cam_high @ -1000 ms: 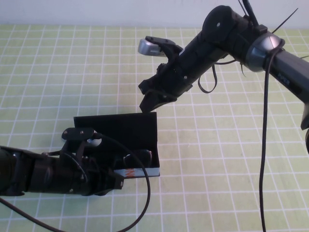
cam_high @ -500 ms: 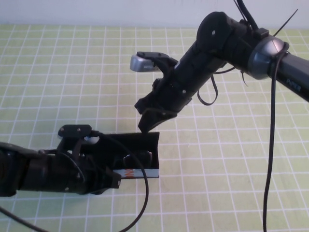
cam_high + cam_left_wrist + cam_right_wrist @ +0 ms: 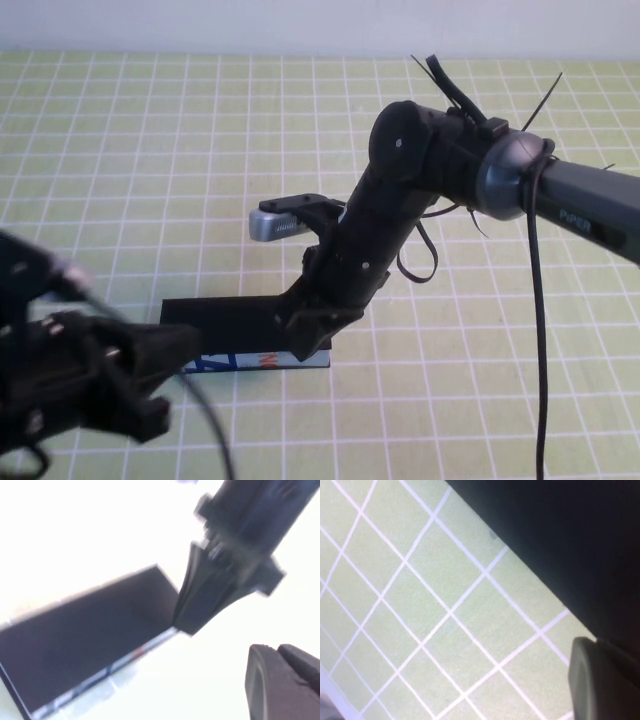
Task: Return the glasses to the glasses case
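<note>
Lid-closing step, by the look of it. Right gripper [image 3: 308,340] is down on the right end of the glasses case [image 3: 225,318], tips touching the black lid near its front right corner; fingers look drawn together into a narrow wedge, nothing held between them. Left wrist view shows the same wedge [image 3: 192,612] meeting the lid's corner edge.

Case sits directly under and out to the left of that gripper, lid lying flat or nearly flat over the box, patterned front strip [image 3: 262,360] showing below the lid on the near side. Long axis runs left-right across the worktop [image 3: 150,150], front side facing the robot. Glasses not visible anywhere; judged to be inside under the lid, cannot confirm.

Left gripper [image 3: 125,385] hangs off to the left and nearer the robot than the case, blurred, apart from it; cannot tell how its fingers stand.

Next move probably calls for a short straight press down at the lid's front edge to seat it, without sliding the case along the green grid cloth, then lifting clear.
</note>
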Controlling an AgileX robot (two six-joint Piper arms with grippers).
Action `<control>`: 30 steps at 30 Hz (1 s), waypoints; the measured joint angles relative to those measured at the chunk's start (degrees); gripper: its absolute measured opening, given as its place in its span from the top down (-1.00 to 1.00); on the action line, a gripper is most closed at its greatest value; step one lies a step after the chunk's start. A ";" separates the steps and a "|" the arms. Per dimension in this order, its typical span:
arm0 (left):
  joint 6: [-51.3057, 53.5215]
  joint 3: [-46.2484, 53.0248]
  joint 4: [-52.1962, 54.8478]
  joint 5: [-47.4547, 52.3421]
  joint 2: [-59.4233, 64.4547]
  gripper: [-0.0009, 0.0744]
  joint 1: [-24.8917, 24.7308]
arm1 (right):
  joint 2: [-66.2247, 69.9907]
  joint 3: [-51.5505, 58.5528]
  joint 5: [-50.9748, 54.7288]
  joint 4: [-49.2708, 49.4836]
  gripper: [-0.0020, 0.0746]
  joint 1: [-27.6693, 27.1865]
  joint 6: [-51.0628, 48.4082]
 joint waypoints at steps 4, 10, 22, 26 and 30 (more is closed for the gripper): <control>0.00 3.80 0.29 -2.59 -12.45 0.98 0.00 | 0.00 0.10 -0.11 -0.50 0.98 0.00 0.12; 0.00 9.25 0.38 -6.32 -31.34 0.98 0.00 | -0.05 0.09 -0.20 -0.91 0.98 0.00 1.03; 0.00 24.92 -0.25 -25.70 -54.65 0.98 0.00 | -16.42 1.52 -0.20 -2.52 0.98 0.38 2.17; 0.62 28.47 -0.63 -29.35 -54.79 0.98 0.00 | -26.59 5.78 0.14 -5.15 0.98 0.38 4.52; 3.19 28.58 -0.75 -30.16 -54.79 0.98 0.00 | -37.29 12.75 -0.71 -8.10 0.98 0.38 7.45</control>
